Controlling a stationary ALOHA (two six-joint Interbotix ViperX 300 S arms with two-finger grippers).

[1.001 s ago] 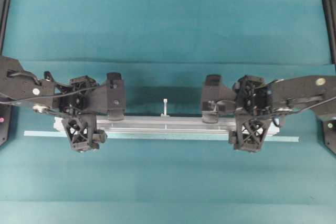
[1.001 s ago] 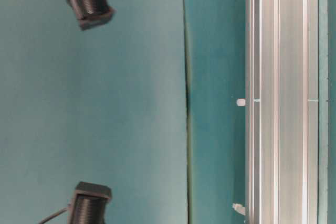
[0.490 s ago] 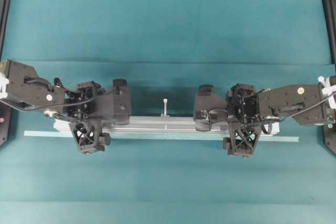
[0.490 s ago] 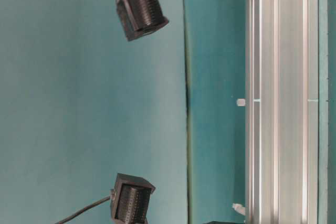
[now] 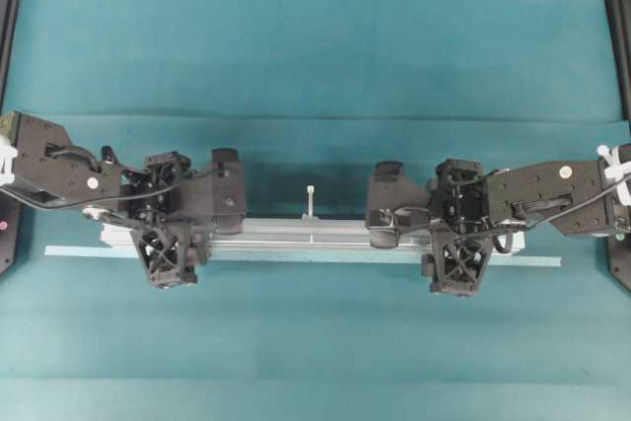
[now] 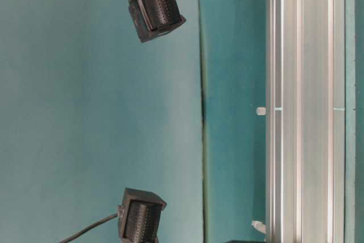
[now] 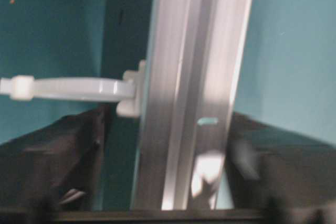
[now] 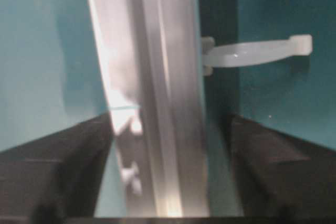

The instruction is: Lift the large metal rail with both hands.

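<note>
Rail (image 5: 315, 235) lies flat between both grippers' fingers (image 7: 68, 156).

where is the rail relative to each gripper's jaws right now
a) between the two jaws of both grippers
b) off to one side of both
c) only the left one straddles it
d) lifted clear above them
a) Both wrist views show the large metal rail running between the two dark jaws.

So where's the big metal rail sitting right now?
In the overhead view the large metal rail lies crosswise at mid-table on the teal cloth, between the jaws of the left gripper and right gripper.
</note>
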